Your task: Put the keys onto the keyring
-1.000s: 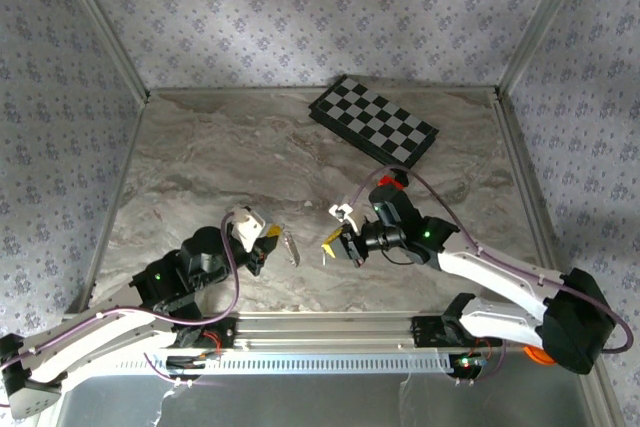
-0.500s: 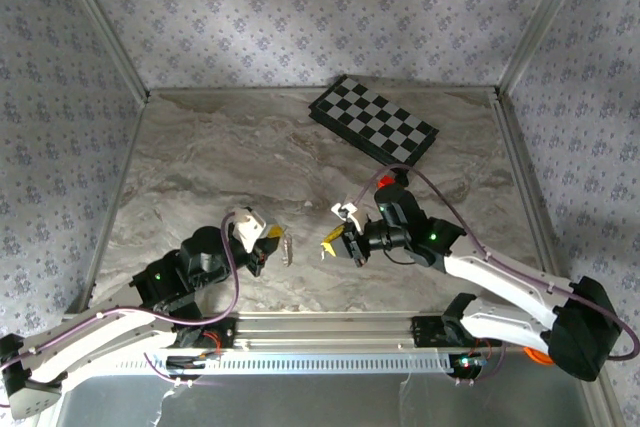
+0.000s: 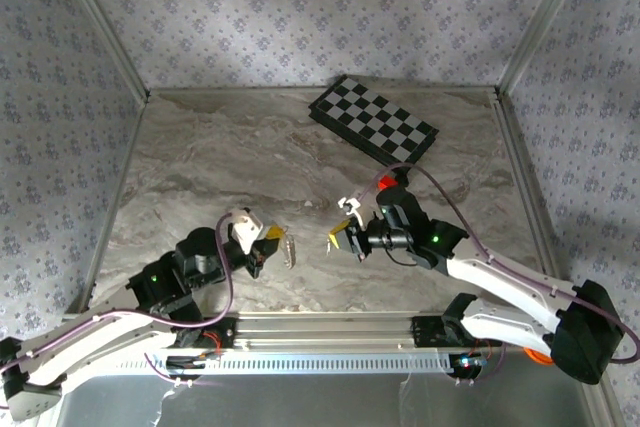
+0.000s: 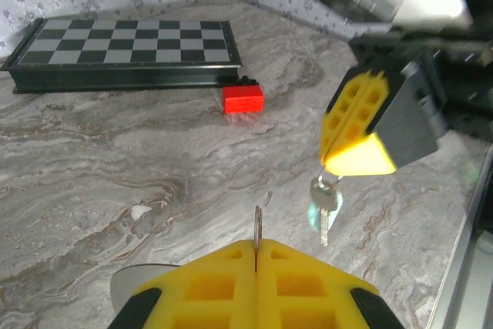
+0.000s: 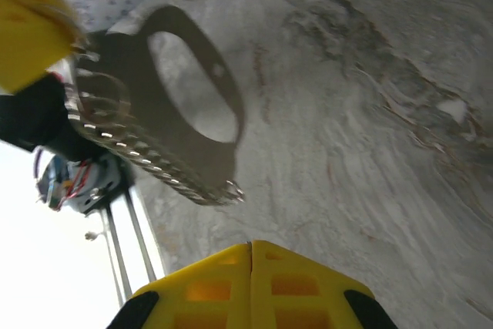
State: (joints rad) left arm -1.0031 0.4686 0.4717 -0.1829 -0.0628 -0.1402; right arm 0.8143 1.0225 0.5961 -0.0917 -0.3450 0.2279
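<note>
While your left claw (image 4: 256, 267) is clamping the keyring (image 4: 256, 227) edge-on by the counter's (image 3: 220, 167) near edge, your right claw (image 4: 362, 132) is pinching the keys (image 4: 324, 206), dangling just right of it, apart.

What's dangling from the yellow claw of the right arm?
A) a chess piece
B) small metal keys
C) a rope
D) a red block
B: in the left wrist view, silvery keys hang just under the shut yellow tips of the right gripper.
</note>
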